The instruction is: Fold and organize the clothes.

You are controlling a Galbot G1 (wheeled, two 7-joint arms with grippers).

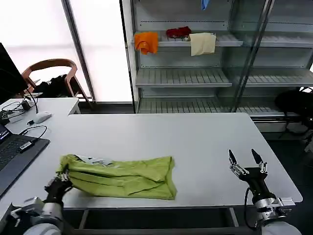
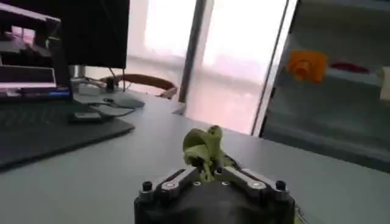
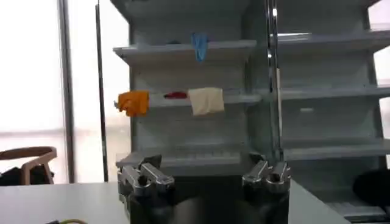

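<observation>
Item: T-shirt [image 1: 122,177], lime yellow-green, thin soft fabric, gathered into a long, loosely folded band with shallow creases running lengthwise. It lies on the near left part of the counter [image 1: 195,142], a small white label showing at its upper left edge. Its left end is bunched into a crumpled knot.

Left gripper [image 1: 61,182]: dark metal, at the counter's near left corner, fingers pinched together on the bunched left end of the T-shirt. In the left wrist view the same gripper [image 2: 207,173] shows a wad of green cloth [image 2: 204,149] rising between its closed fingers, above a black housing with bolt heads.

Right gripper [image 1: 247,164]: black and silver, pointed tips spread apart in a V, holding nothing, poised above the counter's near right edge, well apart from the T-shirt. In the right wrist view its two metal fingers [image 3: 145,178] stand wide of each other.

Counter: flat, smooth, pale grey, rectangular.

Surroundings: a grey metal shelf unit [image 1: 186,78] with slatted shelves behind the counter; on an upper shelf an orange cloth [image 1: 146,42], a red cloth [image 1: 178,32] and a cream cloth [image 1: 202,43] draped over the edge. A laptop [image 1: 14,154] at the far left edge; a curved wooden chair [image 1: 51,68] behind.
</observation>
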